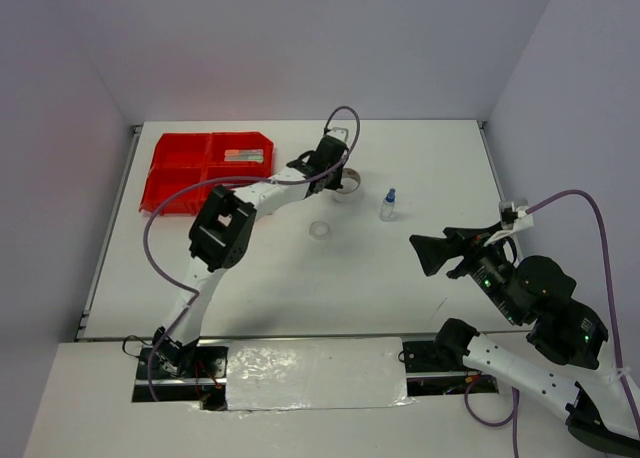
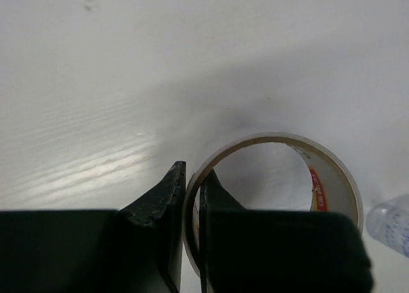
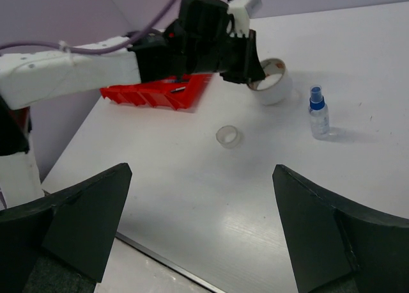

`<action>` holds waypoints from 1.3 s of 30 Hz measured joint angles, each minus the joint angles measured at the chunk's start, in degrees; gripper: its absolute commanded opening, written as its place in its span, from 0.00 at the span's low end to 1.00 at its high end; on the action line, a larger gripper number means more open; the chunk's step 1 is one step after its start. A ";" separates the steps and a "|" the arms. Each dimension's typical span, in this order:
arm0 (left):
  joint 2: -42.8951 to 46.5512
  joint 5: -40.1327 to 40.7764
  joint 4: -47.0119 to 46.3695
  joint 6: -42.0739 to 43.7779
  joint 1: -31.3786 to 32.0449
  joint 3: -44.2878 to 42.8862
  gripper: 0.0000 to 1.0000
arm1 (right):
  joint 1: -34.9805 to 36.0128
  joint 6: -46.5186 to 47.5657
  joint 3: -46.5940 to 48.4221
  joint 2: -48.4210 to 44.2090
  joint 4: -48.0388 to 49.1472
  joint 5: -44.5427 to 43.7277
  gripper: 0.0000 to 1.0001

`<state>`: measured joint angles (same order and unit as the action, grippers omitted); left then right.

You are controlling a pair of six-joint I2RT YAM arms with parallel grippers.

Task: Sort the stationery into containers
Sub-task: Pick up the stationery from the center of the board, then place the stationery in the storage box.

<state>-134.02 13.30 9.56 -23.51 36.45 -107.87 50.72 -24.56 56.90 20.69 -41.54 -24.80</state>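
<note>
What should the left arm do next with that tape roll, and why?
Probably lift it straight up: the left end effector appears pinched on the wall of the tape roll, one finger inside, one outside, and the red tray sits apart.

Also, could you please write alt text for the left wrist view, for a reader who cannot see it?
The left arm's dark jaws pinch the near wall of a tape roll held tilted over a white table, one jaw inside the ring, one outside. A blurred bottle shows at the right edge.

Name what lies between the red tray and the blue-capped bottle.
The tape roll, its wall pinched by the left gripper; the right wrist view shows it.
</note>
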 measured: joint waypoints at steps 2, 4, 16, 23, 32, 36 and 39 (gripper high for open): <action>4.13 2.21 2.29 -1.25 0.02 1.16 0.00 | 0.00 0.00 -0.02 0.00 0.00 0.02 1.00; 9.77 6.51 5.05 -2.40 -0.04 1.16 0.00 | 0.00 0.00 -0.04 0.00 0.00 0.02 1.00; 42.93 18.25 14.14 -10.88 -29.40 16.61 0.00 | 0.00 -0.07 -3.69 -0.92 1.70 1.97 1.00; 40.81 15.69 15.41 -15.89 -37.68 34.03 0.00 | 0.00 -0.04 -3.72 1.77 4.50 3.80 1.00; 42.29 18.73 8.63 -21.70 -39.80 42.05 0.02 | 0.00 -0.02 -5.16 2.75 6.64 4.74 1.00; 42.49 19.12 6.64 -22.34 -41.05 42.62 0.02 | 0.00 0.00 -5.75 3.34 7.28 5.31 1.00; 41.81 19.74 6.27 -22.99 -41.62 41.75 0.04 | 0.00 0.00 -5.75 4.48 7.76 5.77 1.00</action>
<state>-92.20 33.04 15.84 -46.50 -5.17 -66.13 50.72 -24.56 51.16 25.17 -33.78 -19.03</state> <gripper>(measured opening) 0.198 0.997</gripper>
